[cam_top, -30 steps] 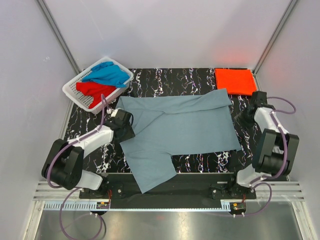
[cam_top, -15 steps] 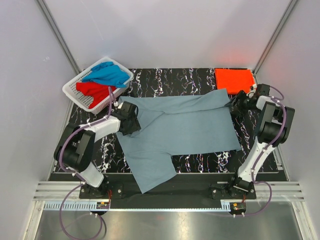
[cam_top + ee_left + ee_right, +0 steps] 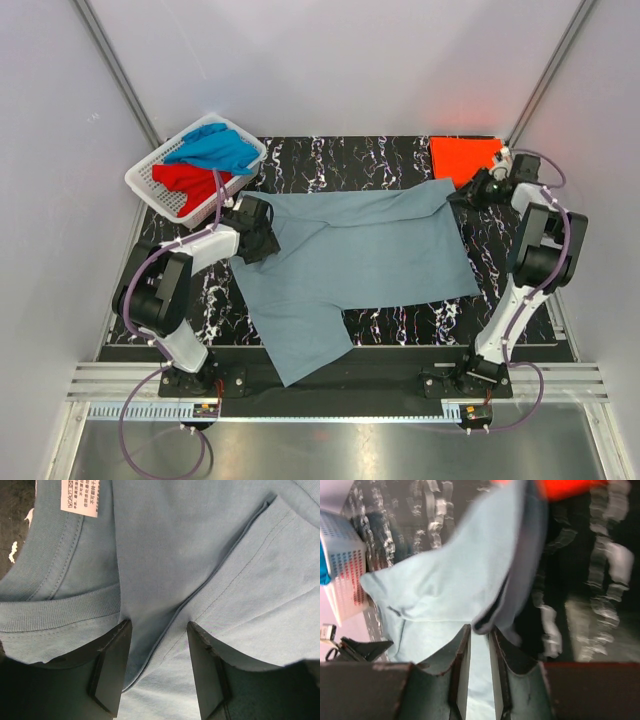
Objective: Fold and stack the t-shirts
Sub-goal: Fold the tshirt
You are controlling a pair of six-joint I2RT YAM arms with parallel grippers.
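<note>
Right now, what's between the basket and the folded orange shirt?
Only bare black marbled tabletop, in the top view; the grey-blue shirt lies short of it.

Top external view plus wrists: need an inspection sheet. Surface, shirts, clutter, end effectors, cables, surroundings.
Surface: black marbled table, mostly covered by cloth.
Job's things: grey-blue t-shirt spread open, one sleeve hanging over the near edge. Orange-red t-shirt folded at the far right corner. Bright blue t-shirt and red t-shirt crumpled in the white basket at far left.
Clutter: nothing seen.
End effectors: left end effector open, straddling a fold beside the collar. Right end effector closing on the grey-blue shirt's far right corner; that view is blurred.
Cables: purple cables loop along both arms, the left one passing over the basket.
Surroundings: plain white walls.
</note>
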